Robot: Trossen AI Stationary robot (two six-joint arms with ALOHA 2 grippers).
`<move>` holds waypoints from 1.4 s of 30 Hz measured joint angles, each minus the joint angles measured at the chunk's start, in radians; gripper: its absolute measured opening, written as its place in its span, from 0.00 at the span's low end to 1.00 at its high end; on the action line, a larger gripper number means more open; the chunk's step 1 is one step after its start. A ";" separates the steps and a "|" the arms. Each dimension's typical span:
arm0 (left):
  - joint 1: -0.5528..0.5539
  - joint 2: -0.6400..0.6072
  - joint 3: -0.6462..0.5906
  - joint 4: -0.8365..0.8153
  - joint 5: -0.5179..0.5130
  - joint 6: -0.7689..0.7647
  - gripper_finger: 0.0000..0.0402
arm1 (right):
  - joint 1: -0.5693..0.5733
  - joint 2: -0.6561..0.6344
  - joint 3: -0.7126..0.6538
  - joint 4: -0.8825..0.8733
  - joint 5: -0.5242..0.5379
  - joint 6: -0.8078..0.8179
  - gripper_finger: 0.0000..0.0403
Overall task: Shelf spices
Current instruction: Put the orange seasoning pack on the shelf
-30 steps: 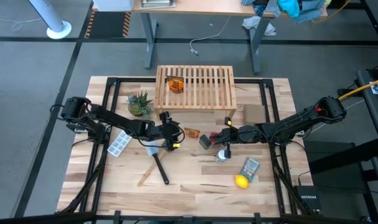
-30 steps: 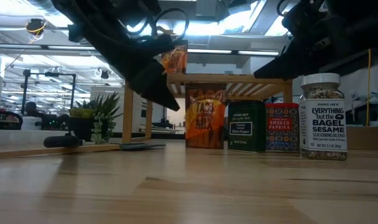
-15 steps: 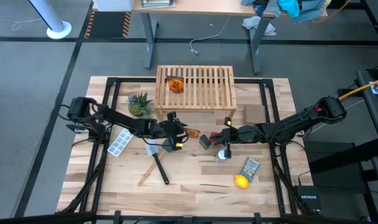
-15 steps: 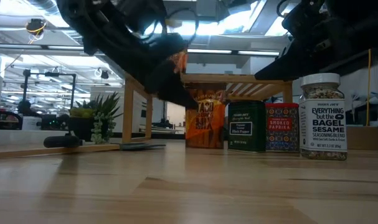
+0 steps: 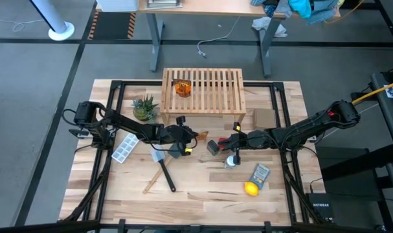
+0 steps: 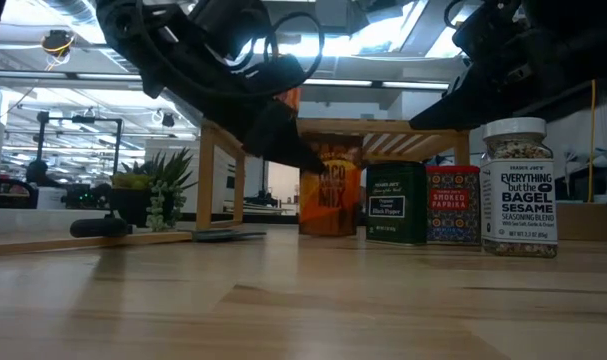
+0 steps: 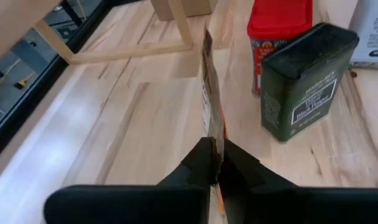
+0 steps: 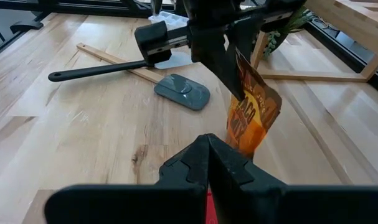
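Blocking much of the low view, the left arm is covering the upper part of the amber-orange packet (image 6: 330, 190), so only its lower print is showing there. The left tool (image 7: 217, 163) is pinching that packet's top edge with its fingers pressed narrow, and the packet is standing upright on the bench (image 5: 202, 188) in front of the shelf (image 5: 203, 90). In the left wrist view the packet is showing edge-on, a thin strip with an orange rim. The right tool (image 8: 208, 163) is sitting closed just beside the row of spices, holding nothing that can be made out; its own arm is hiding part of the red box (image 7: 278, 25) from above. A second amber-orange packet (image 5: 182, 88) is lying on the shelf's slatted top. In front of the shelf, the black box (image 6: 395, 203), the red box and the clear white-capped bottle (image 6: 519, 188) are standing side by side, the bottle holding a speckled seasoning blend. A lemon (image 5: 250, 188) and a grey-blue packet (image 5: 261, 173) are lying near the bench's front.
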 joint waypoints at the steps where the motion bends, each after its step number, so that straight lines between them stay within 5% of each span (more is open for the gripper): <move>1: 0.000 0.000 0.000 0.003 0.000 0.003 0.03 | 0.000 0.000 0.000 0.000 0.000 0.000 0.02; 9: -0.004 -0.057 0.000 -0.005 -0.005 0.007 0.01 | 0.000 0.000 0.000 -0.001 0.000 0.000 0.02; 24: 0.003 -0.395 0.000 -0.121 -0.051 0.151 0.00 | 0.000 0.000 0.000 0.000 0.000 0.000 0.02; 34: 0.165 -0.537 0.000 -0.233 -0.045 0.182 0.00 | 0.000 0.000 0.000 0.002 0.000 0.000 0.02; 42: 0.305 -0.545 0.000 -0.267 0.133 0.157 0.00 | 0.000 0.000 0.000 0.005 0.000 0.000 0.02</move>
